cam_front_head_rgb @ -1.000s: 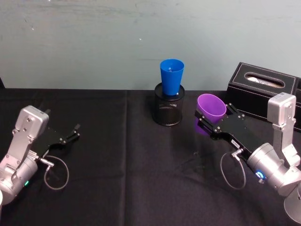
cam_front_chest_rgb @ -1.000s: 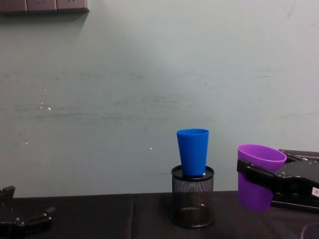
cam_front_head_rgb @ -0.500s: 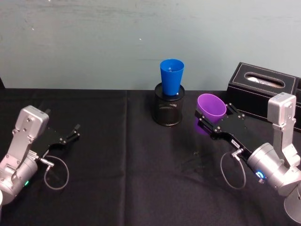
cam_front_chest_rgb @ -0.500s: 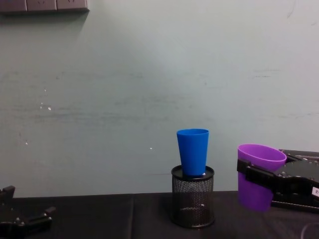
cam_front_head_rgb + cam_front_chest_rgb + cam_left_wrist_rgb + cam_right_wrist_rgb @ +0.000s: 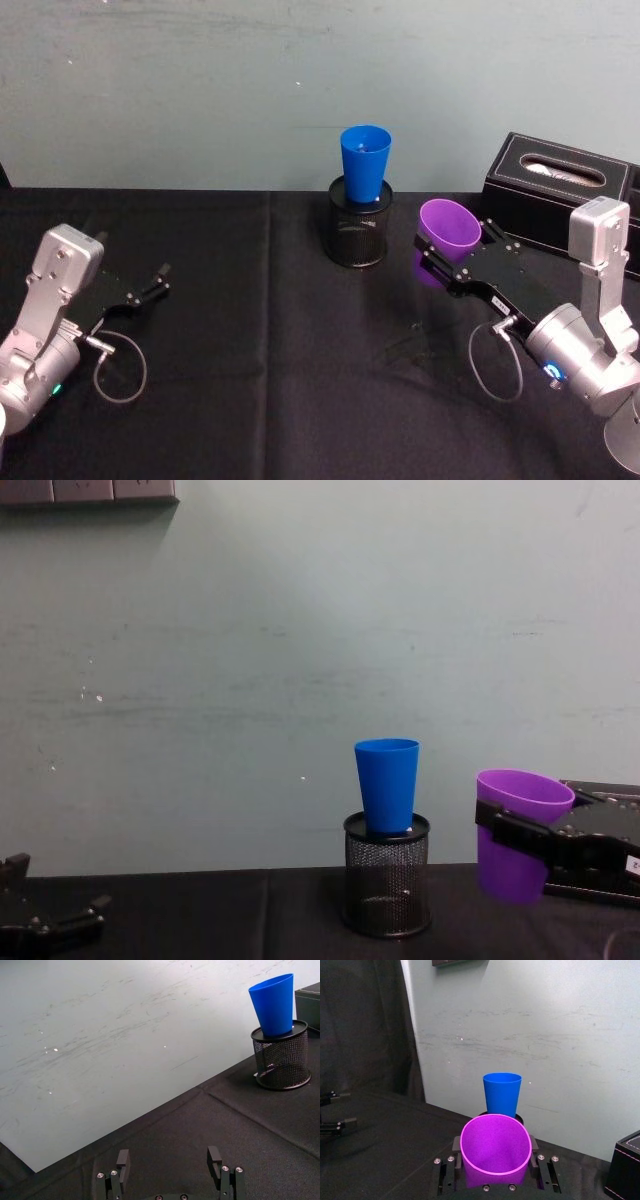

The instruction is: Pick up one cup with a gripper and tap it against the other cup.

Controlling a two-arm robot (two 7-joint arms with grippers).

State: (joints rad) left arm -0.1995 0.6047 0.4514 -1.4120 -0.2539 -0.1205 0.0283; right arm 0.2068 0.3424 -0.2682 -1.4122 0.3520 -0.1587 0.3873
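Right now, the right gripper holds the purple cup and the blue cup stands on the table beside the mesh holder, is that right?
No: the chest view shows the blue cup standing on the mesh holder. The right gripper holds the purple cup.

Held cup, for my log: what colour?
Purple cup in right gripper; right wrist view shows best.

black-clothed table, mesh pen holder, tissue box

Lab or office test bench, by the look. Black cloth-covered table sits against a scuffed pale green painted wall. Black wire-mesh pen holder and black leather-look tissue box on it.
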